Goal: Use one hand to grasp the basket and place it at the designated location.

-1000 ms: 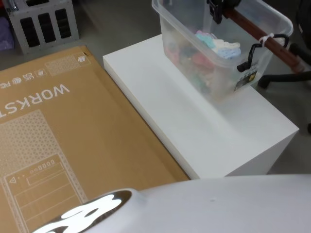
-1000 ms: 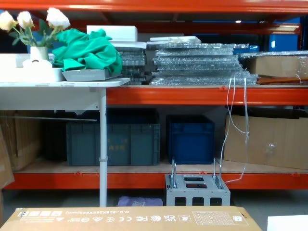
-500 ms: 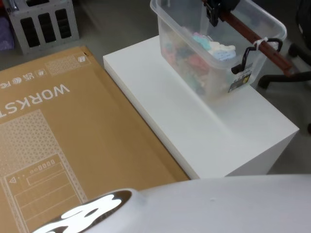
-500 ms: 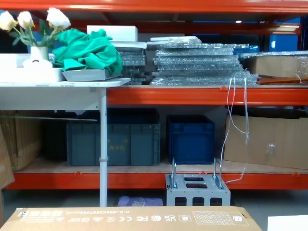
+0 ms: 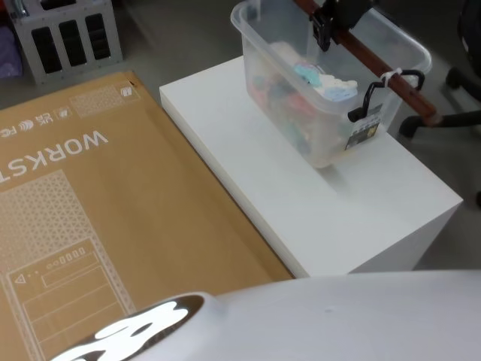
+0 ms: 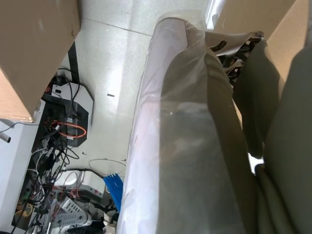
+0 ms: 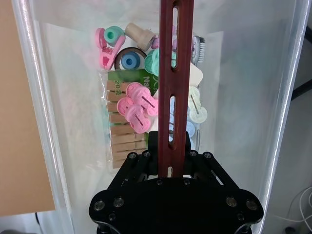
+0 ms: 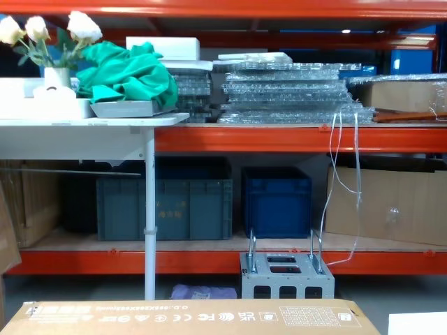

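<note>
The basket (image 5: 316, 128), a clear plastic tub with pastel pegs (image 7: 136, 109) inside, hangs at the far right of the white block (image 5: 301, 210). A narrow shadow lies under its near corner, and I cannot tell whether it touches the top. My right gripper (image 5: 328, 21) comes down from above and is shut on the reddish-brown wooden handle (image 5: 379, 66). In the right wrist view the black gripper (image 7: 170, 163) clamps the slotted handle (image 7: 174, 58) near its middle, over the basket's inside.
A large flat cardboard box (image 5: 98, 218) lies left of the white block, close against it. A grey metal frame (image 5: 64, 34) stands on the floor behind. A black chair base (image 5: 451, 116) is at the right. Shelves with blue crates (image 8: 167, 206) fill the background.
The basket, held by my right gripper, has shifted left and looks smaller and lower, closer to the white block's top. The grip on the handle is unchanged.
</note>
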### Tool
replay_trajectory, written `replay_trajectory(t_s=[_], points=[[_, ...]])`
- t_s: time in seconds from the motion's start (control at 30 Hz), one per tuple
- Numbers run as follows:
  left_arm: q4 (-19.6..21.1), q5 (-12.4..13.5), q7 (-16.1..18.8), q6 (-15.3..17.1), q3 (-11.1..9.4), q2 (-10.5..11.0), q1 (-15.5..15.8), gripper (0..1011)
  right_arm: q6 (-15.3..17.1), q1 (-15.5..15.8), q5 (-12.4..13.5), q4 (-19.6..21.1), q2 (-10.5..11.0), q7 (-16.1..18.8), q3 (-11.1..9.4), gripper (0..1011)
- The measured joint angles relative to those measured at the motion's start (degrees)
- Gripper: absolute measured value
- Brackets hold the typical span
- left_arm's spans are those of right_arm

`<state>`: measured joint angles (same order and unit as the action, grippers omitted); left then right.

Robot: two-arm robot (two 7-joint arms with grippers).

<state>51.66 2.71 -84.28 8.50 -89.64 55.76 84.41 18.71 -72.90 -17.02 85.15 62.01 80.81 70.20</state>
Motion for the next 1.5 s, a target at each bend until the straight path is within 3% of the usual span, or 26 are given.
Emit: replay_trajectory(t_s=[0.53,0.93,1.5], points=[[0.00,0.00,0.00,0.00,0.00,0.00,0.00,0,-0.84,2.92,-1.26,-1.19,-0.89,-2.52,-1.15,234],[0.00,0.00,0.00,0.00,0.00,0.00,0.00,0,0.82,5.36,-1.32,0.09,-0.15,-3.92,-2.57,234],[0.00,0.00,0.00,0.00,0.00,0.00,0.00,0,1.07,8.32,-2.38,-0.59,-0.71,-5.04,-3.78,234]])
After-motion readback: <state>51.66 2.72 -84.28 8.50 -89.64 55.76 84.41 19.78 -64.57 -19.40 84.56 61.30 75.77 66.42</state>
